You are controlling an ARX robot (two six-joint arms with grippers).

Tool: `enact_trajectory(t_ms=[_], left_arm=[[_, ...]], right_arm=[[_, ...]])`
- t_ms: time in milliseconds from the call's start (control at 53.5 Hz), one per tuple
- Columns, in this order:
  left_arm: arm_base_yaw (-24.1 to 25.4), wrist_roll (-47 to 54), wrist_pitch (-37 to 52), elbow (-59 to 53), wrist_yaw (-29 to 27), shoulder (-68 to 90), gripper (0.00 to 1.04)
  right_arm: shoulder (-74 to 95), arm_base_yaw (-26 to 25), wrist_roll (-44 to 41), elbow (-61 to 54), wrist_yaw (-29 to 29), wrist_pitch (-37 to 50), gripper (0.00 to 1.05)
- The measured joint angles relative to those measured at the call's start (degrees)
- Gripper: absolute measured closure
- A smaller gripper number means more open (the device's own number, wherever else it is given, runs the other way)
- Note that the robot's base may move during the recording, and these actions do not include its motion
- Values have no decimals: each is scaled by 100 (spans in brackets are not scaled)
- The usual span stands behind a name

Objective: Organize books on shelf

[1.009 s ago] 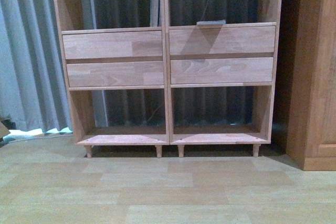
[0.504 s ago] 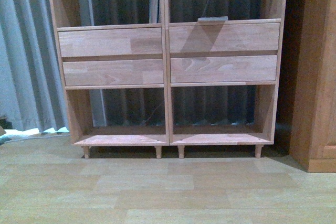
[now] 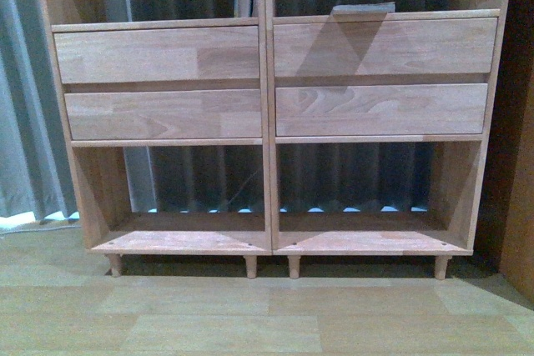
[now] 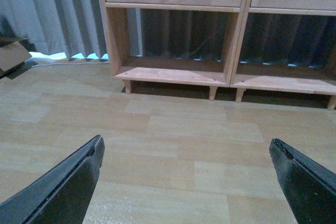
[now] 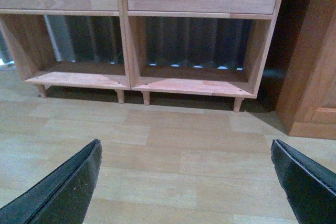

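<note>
While approaching shelf (image 3: 267, 81) across open floor | left gripper (image 4: 186, 144) spread wide, empty | right gripper (image 5: 186, 145) likewise | risk: clipping drawers (image 3: 158, 54), knocking down flat grey item (image 3: 363, 9), upper right.

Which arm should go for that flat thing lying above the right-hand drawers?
Right, probably. The flat thing lies in the right column of the shelf, which the right gripper faces in its wrist view; the left gripper faces the left column. Both have fingers apart, holding nothing.

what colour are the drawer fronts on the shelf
Pale natural wood with patchy tan grain; the drawer fronts show best in the front view.
</note>
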Motion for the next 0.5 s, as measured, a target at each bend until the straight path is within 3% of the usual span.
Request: enact_trajectory(t_ms=[504], left_arm=[[0, 0, 0, 0, -2, 0, 7]], right_arm=[[0, 0, 0, 0, -2, 0, 7]])
